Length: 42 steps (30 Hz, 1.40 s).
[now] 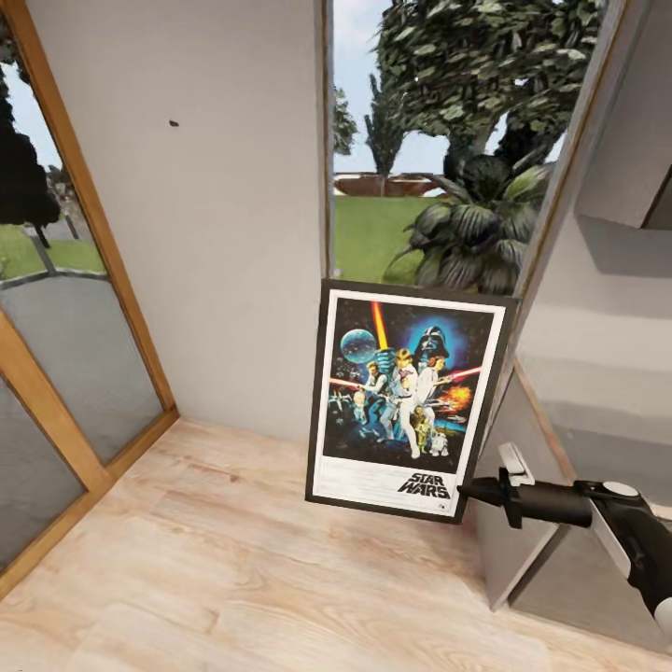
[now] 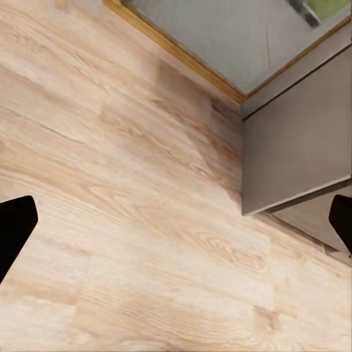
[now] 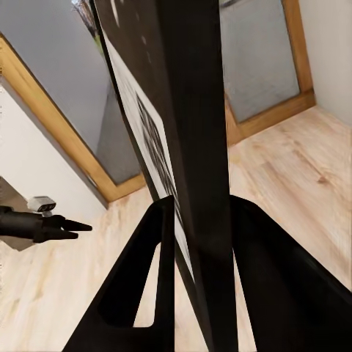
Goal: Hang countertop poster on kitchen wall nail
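Poster (image 1: 406, 397): held upright above the wooden floor (image 1: 215, 569), artwork facing the head camera, clear of the wall and slightly tilted
Right gripper (image 1: 472, 490): both fingers pinching the poster's lower right corner edge-on, so the frame hangs free for lifting; in the right wrist view the frame (image 3: 192, 147) sits between the two fingers
Left gripper (image 2: 176, 227): fingers spread, nothing between them, pointing down at the floor
Wall nail (image 1: 174, 122): dark speck high on the pale wall, up and left of the poster, well apart
Obstacles: grey cabinet (image 1: 532, 523) beside the right arm; window opening (image 1: 420, 140) behind the poster's top edge
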### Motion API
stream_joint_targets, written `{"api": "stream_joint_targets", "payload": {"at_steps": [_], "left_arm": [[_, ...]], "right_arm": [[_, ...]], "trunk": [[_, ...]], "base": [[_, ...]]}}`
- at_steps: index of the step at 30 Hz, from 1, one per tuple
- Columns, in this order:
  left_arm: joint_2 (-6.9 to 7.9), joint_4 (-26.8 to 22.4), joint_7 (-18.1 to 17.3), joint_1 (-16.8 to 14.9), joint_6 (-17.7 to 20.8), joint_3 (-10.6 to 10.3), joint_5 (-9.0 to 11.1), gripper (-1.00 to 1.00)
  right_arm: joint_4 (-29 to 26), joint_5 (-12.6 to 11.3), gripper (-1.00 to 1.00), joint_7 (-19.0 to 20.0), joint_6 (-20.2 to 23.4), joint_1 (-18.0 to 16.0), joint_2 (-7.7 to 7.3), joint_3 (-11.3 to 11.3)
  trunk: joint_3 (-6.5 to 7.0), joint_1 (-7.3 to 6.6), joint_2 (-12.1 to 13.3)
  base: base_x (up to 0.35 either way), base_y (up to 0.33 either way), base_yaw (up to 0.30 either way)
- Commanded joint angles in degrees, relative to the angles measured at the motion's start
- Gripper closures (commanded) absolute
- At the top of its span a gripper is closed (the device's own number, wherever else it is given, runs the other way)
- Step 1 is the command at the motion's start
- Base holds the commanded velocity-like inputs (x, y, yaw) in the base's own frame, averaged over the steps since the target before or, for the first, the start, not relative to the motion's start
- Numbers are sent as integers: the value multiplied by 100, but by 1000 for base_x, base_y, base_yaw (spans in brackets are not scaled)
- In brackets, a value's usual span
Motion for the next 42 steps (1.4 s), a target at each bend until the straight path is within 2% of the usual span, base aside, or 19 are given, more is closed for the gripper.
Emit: {"api": "stream_joint_targets", "payload": {"at_steps": [1, 25, 42], "left_arm": [[0, 8, -20, -7, -21, 46, -37, -100], [0, 8, -20, -7, -21, 47, -37, -100], [0, 3, -20, -7, -21, 47, -37, -100]], "right_arm": [[-2, -16, 100, 42, 85, -4, -1, -1], [-10, -13, 100, 42, 79, -4, 10, 1], [5, -16, 100, 42, 86, -4, 37, -1]], "trunk": [[-12, 5, -12], [-12, 5, -12], [-12, 5, -12]], "base": [[149, 274, 218], [148, 275, 269], [148, 282, 21]]}}
